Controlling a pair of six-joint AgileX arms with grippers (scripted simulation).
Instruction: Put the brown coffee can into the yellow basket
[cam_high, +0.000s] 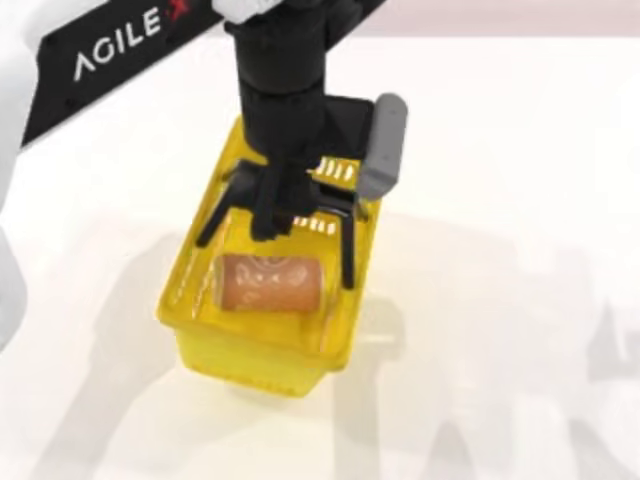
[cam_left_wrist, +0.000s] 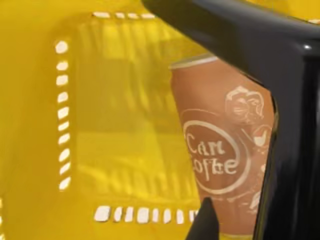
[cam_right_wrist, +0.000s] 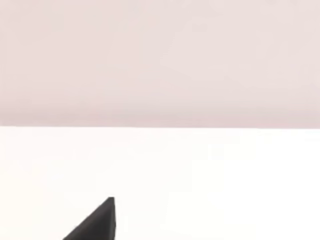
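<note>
Brown coffee can (cam_high: 270, 282) on its side on floor of yellow basket (cam_high: 255, 355), near front wall, no fingers touching. Left gripper (cam_high: 278, 225) just above, inside rim, jaws spread, released. Black handle (cam_high: 382, 145) close beside arm. Risks: snagging handle or wall on retreat, tipping basket; can rolling. Right gripper unseen, parked.

"AGILE" is printed in white capitals, followed by a red mark, on the left arm (cam_high: 110, 45), and "Can Coffee" (letters stylised, partly hard to read) is ringed on the brown coffee can (cam_left_wrist: 220, 155).
</note>
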